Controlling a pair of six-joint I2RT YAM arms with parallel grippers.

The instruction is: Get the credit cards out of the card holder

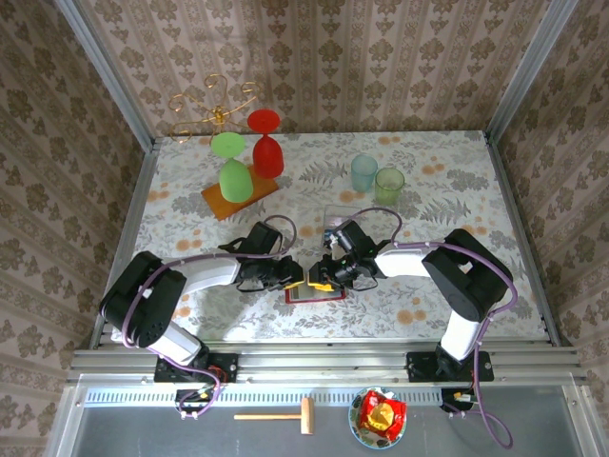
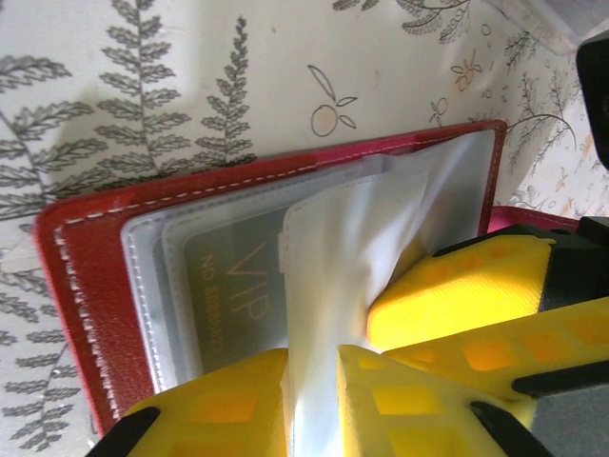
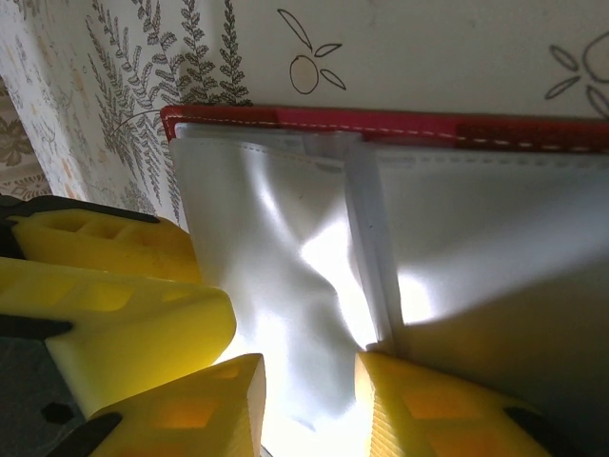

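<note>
**Red card holder, open, VIP card not yet out**

Card holder: flat on counter, near edge, between both arms. Left hand: clamped on a clear pocket, raised, likely to expose the VIP card sleeved beneath. Right hand: straddles a pocket leaf; grip cannot be told.

bright even light; wrist close-ups soft, glary
</note>
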